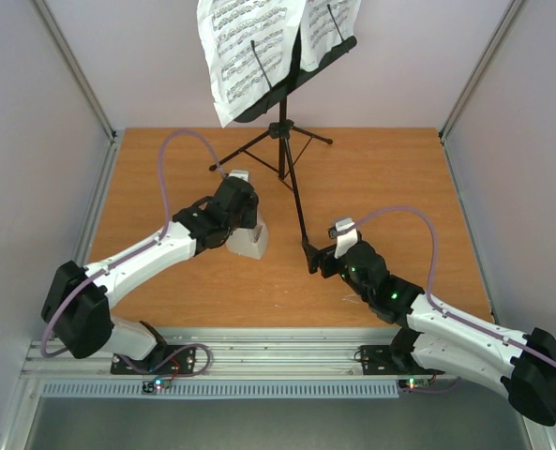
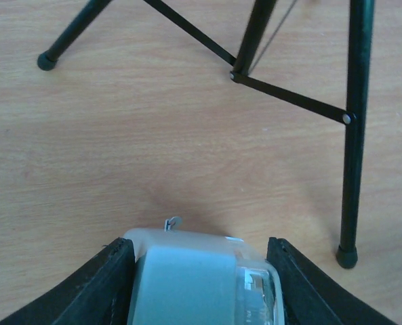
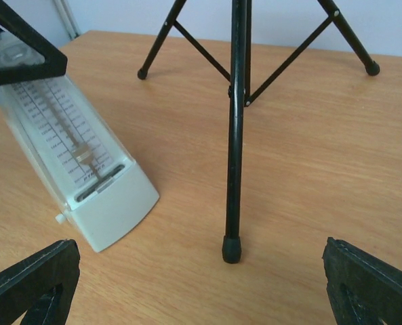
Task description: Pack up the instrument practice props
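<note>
The left gripper (image 2: 201, 291) is closed about halfway, its jaws pressed against both sides of the narrow top of the pale grey metronome (image 2: 187, 274). That top fills the bottom centre of the left wrist view, with a bit of clear plastic (image 2: 256, 284) glinting at its right edge. In the right wrist view the metronome hangs tilted at centre left with its base off the wooden table (image 1: 399, 187), its scale face turned toward the camera and a black jaw over its tip in the upper left corner. The right gripper (image 3: 201, 284) is spread as wide as it goes and holds nothing. Its jaws sit in the two lower corners of its own view, and the nearest rubber-tipped leg of the black music stand (image 3: 236, 135) comes down between them, just beyond. In the top view the stand rises at upper centre, and white sheet-music pages (image 1: 245, 47) rest on its tilted desk.
</note>
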You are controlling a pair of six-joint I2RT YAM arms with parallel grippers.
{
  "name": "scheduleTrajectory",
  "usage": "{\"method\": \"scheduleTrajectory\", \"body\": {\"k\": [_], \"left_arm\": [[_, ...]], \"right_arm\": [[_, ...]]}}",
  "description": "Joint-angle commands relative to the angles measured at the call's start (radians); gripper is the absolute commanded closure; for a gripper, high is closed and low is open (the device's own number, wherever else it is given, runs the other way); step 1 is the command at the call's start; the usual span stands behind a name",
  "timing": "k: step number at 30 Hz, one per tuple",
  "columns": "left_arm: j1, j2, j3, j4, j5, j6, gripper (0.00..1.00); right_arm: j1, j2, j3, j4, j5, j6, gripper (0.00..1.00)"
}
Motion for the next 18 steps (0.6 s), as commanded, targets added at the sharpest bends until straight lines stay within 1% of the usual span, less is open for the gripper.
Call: {"method": "scheduleTrajectory", "body": {"k": [1, 5, 8, 10, 12, 14, 16, 18], "left_arm": [[-0.004, 0.022, 0.031, 0.033, -0.102, -0.11, 0.56], [-0.007, 0.029, 0.045, 0.012, -0.094, -0.131, 0.45], [-0.007, 0.018, 0.048, -0.007, -0.076, -0.128, 0.31], [-0.007, 0.002, 0.041, -0.007, -0.058, -0.123, 0.19], [-0.007, -0.021, 0.035, -0.006, -0.039, -0.12, 0.11], [-0.007, -0.042, 0.031, -0.009, -0.018, -0.114, 0.05], [-0.007, -0.065, 0.031, -0.018, 0.001, -0.108, 0.01], [-0.006, -0.092, 0.03, -0.026, 0.018, -0.101, 0.01]], "right_arm": [[-0.005, 0.023, 0.012, -0.036, 0.012, 0.059, 0.01], [-0.005, 0.059, 0.034, -0.061, 0.007, 0.102, 0.01], [-0.006, 0.075, 0.046, -0.067, -0.002, 0.097, 0.02], [-0.006, 0.07, 0.048, -0.061, -0.03, 0.08, 0.01], [-0.006, 0.071, 0.065, -0.082, -0.054, 0.082, 0.02], [-0.005, 0.081, 0.087, -0.1, -0.059, 0.096, 0.01], [-0.006, 0.1, 0.115, -0.16, -0.048, 0.134, 0.01], [-0.005, 0.126, 0.143, -0.199, -0.051, 0.181, 0.02]]}}
